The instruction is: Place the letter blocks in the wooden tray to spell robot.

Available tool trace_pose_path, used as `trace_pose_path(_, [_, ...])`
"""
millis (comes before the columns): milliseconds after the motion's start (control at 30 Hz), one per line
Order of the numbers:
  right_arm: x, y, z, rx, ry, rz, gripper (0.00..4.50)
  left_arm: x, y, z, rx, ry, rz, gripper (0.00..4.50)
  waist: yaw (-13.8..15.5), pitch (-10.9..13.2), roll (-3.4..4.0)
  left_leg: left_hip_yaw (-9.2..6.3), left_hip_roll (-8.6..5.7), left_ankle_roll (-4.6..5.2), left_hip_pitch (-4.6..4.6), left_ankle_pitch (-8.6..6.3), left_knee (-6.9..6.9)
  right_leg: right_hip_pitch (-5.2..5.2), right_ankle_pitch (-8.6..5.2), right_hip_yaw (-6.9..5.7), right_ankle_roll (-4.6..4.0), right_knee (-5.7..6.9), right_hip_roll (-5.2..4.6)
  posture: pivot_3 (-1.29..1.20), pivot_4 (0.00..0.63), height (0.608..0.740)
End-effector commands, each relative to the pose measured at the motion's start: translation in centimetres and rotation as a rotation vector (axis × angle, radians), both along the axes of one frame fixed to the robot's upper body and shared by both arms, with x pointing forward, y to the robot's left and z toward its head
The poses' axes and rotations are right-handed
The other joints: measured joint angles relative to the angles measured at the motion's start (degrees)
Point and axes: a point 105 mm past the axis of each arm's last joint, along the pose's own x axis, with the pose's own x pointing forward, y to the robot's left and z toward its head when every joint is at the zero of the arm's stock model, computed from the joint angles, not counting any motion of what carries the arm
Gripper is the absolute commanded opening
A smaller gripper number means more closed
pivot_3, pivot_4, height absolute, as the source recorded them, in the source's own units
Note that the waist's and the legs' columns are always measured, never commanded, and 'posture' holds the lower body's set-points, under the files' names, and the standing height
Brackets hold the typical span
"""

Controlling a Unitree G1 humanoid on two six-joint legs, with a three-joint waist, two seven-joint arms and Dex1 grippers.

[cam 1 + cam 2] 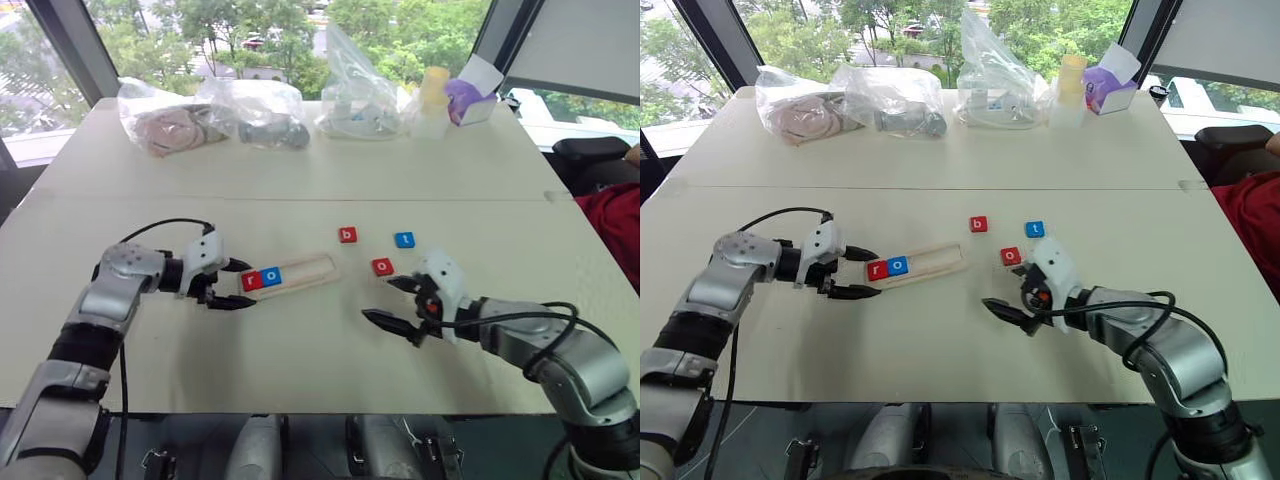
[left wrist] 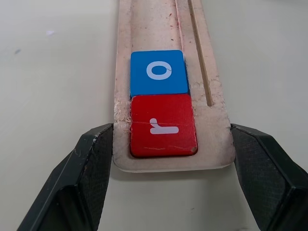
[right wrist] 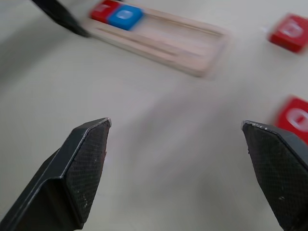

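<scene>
The left gripper [image 2: 173, 144] is closed on the end of the wooden tray [image 1: 310, 270], steadying it. The red r [image 2: 162, 125] and blue o [image 2: 159, 72] lie inside. The b [image 1: 347, 235], t [image 1: 404, 240] and second o [image 1: 382, 266] wait at two o'clock from the tray. The right gripper [image 1: 398, 303] hovers wide open, apparently empty, pointing down-left

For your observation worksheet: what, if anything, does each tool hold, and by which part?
The left tool clamps the long light-wood tray across its near end; the right tool holds nothing.
</scene>
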Motion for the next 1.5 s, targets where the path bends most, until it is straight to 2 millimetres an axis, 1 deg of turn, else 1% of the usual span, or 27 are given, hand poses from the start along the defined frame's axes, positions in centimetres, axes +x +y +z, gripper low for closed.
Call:
trace_pose_path(33, [0.5, -0.9, 0.8, 0.038, -0.034, -0.052, 4.5, 0.2, -1.1, 1.1, 0.021, -0.026, -0.1, 3.12, 0.0, 0.0, 0.0, 0.0, -0.01, 0.0, 0.01, 0.0, 0.0, 0.0, 0.0, 0.0, 0.0, 0.0, 0.01, 0.0, 0.15, 0.74])
trace_pose_path(200, [0.2, -0.9, 0.5, 0.044, -0.028, -0.07, 4.5, 0.8, -2.2, 0.6, 0.041, -0.023, -0.167, 3.12, -0.3, 0.0, 0.0, 0.02, -0.02, 0.01, 0.03, 0.0, -0.01, -0.01, 0.01, 0.01, 0.02, 0.01, 0.11, 0.0, 0.15, 0.74])
trace_pose_path(500, [0.0, -0.8, 0.2, 0.037, -0.023, -0.078, 4.5, 1.2, -2.0, -0.5, 0.046, 0.003, -0.184, 3.12, -0.2, 0.0, -0.01, 0.0, -0.02, 0.02, 0.01, -0.01, 0.0, -0.03, 0.03, 0.01, 0.05, 0.02, 0.12, 0.0, 0.15, 0.74])
trace_pose_path(533, [0.0, -0.7, 0.3, 0.037, -0.024, -0.078, 4.5, 1.2, -2.0, -0.5, 0.043, 0.008, -0.181, 4.16, -0.2, 0.0, -0.01, 0.0, -0.01, 0.02, 0.01, -0.01, 0.0, -0.02, 0.03, 0.01, 0.05, 0.02, 0.12, 0.0, 0.15, 0.74])
trace_pose_path(567, [0.0, -0.7, 0.3, 0.036, -0.025, -0.077, 4.5, 1.1, -2.0, -0.7, 0.044, 0.012, -0.18, 4.49, -0.1, 0.0, 0.0, -0.01, -0.01, 0.02, 0.01, -0.01, 0.0, -0.02, 0.03, 0.01, 0.05, 0.01, 0.12, 0.0, 0.15, 0.74])
trace_pose_path(667, [0.6, -0.6, 0.7, 0.033, -0.055, -0.081, 4.5, 1.5, -1.8, -0.8, 0.049, -0.024, -0.144, 4.49, -0.1, 0.0, 0.0, -0.01, 0.0, 0.02, 0.01, -0.01, 0.01, -0.01, 0.03, 0.01, 0.06, 0.02, 0.11, 0.0, 0.15, 0.74])
trace_pose_path(733, [1.2, -0.6, 1.3, 0.048, -0.087, -0.099, 4.5, 1.4, -1.5, -0.7, 0.051, -0.032, -0.141, 4.49, -0.3, 0.0, 0.0, -0.02, 0.0, 0.03, 0.01, -0.01, 0.02, 0.0, 0.04, 0.02, 0.08, 0.02, 0.11, 0.0, 0.15, 0.74])
trace_pose_path(833, [2.9, 0.2, 2.5, 0.075, -0.147, -0.133, 4.5, 1.1, -0.6, -0.1, 0.053, -0.046, -0.125, 4.49, -0.6, 0.0, 0.0, 0.0, 0.02, 0.03, 0.04, -0.01, 0.03, -0.01, 0.06, 0.02, 0.07, 0.04, 0.15, 0.0, 0.15, 0.74])
trace_pose_path(900, [4.8, 1.0, 2.7, 0.061, -0.175, -0.177, 4.5, 0.7, 0.2, 0.6, 0.065, -0.058, -0.115, 4.49, -0.8, 0.0, -0.01, 0.01, 0.04, 0.03, 0.05, -0.01, 0.02, -0.04, 0.07, 0.03, 0.05, 0.07, 0.17, 0.0, 0.15, 0.74])
trace_pose_path(1000, [7.4, 2.7, 2.9, 0.061, -0.18, -0.239, 4.5, -0.4, 1.0, 2.1, 0.065, -0.057, -0.097, 4.49, -1.5, 0.0, -0.01, -0.01, 0.08, 0.03, 0.02, -0.01, -0.03, -0.13, 0.09, 0.05, 0.01, 0.14, 0.21, 0.0, 0.15, 0.74])
trace_pose_path(1033, [8.2, 3.0, 2.8, 0.064, -0.168, -0.277, 4.5, -0.7, 1.2, 2.6, 0.063, -0.06, -0.082, 4.49, -1.5, 0.0, -0.01, -0.03, 0.1, 0.02, 0.02, -0.01, -0.03, -0.16, 0.09, 0.05, 0.01, 0.22, 0.2, 0.0, 0.15, 0.74])
trace_pose_path(1067, [9.0, 3.5, 2.6, 0.067, -0.154, -0.306, 4.5, -0.7, 1.5, 3.4, 0.05, -0.08, -0.044, 4.49, -1.6, 0.0, -0.01, -0.04, 0.09, 0.02, 0.0, -0.01, -0.04, -0.22, 0.09, 0.05, 0.01, 0.31, 0.16, 0.0, 0.15, 0.74])
trace_pose_path(1133, [10.4, 5.3, 2.3, 0.088, -0.13, -0.33, 4.5, -0.4, 2.2, 5.5, 0.01, -0.136, 0.065, 4.49, -1.5, 0.0, -0.01, -0.04, 0.07, 0.02, -0.07, -0.01, -0.05, -0.38, 0.08, 0.07, 0.02, 0.48, 0.07, 0.0, 0.15, 0.74])
trace_pose_path(1200, [11.4, 6.2, 1.7, 0.086, -0.106, -0.349, 4.5, -0.4, 2.3, 7.0, -0.01, -0.193, 0.142, 4.49, -1.6, 0.0, -0.03, -0.06, 0.06, 0.02, -0.13, 0.0, -0.03, -0.48, 0.08, 0.08, 0.03, 0.53, 0.04, 0.0, 0.15, 0.74])
trace_pose_path(1233, [11.8, 6.5, 1.5, 0.078, -0.102, -0.366, 4.5, -0.3, 2.1, 7.9, -0.05, -0.222, 0.187, 4.49, -1.5, 0.0, -0.03, -0.08, 0.05, 0.02, -0.13, 0.0, -0.03, -0.49, 0.09, 0.1, 0.03, 0.55, 0.03, 0.0, 0.15, 0.74])
trace_pose_path(1300, [12.4, 6.9, 1.0, 0.067, -0.09, -0.39, 4.5, -0.1, 1.6, 10.2, -0.182, -0.261, 0.285, 4.49, -1.4, 0.0, -0.02, -0.09, 0.03, 0.02, -0.13, 0.0, -0.03, -0.49, 0.09, 0.1, 0.04, 0.54, -0.01, 0.0, 0.15, 0.74])
trace_pose_path(1333, [12.5, 7.2, 1.0, 0.066, -0.083, -0.397, 4.5, -0.5, 1.4, 11.0, -0.243, -0.261, 0.309, 4.49, -1.3, 0.0, -0.04, -0.1, 0.0, 0.02, -0.13, 0.0, -0.03, -0.49, 0.09, 0.11, 0.05, 0.55, -0.04, 0.0, 0.15, 0.74])
trace_pose_path(1400, [12.6, 7.9, 0.8, 0.061, -0.074, -0.392, 4.5, -1.4, 1.1, 11.7, -0.294, -0.255, 0.333, 4.49, -1.7, 0.0, -0.04, -0.08, 0.0, 0.02, -0.14, 0.0, -0.02, -0.49, 0.1, 0.12, 0.08, 0.54, -0.05, 0.0, 0.15, 0.74])
trace_pose_path(1500, [12.8, 8.6, 0.5, 0.033, -0.067, -0.387, 4.5, -2.3, 1.2, 11.2, -0.283, -0.248, 0.374, 4.49, -2.1, 0.0, -0.03, -0.08, 0.02, 0.02, -0.12, 0.0, -0.07, -0.53, 0.1, 0.16, 0.08, 0.57, -0.03, 0.0, 0.15, 0.74])
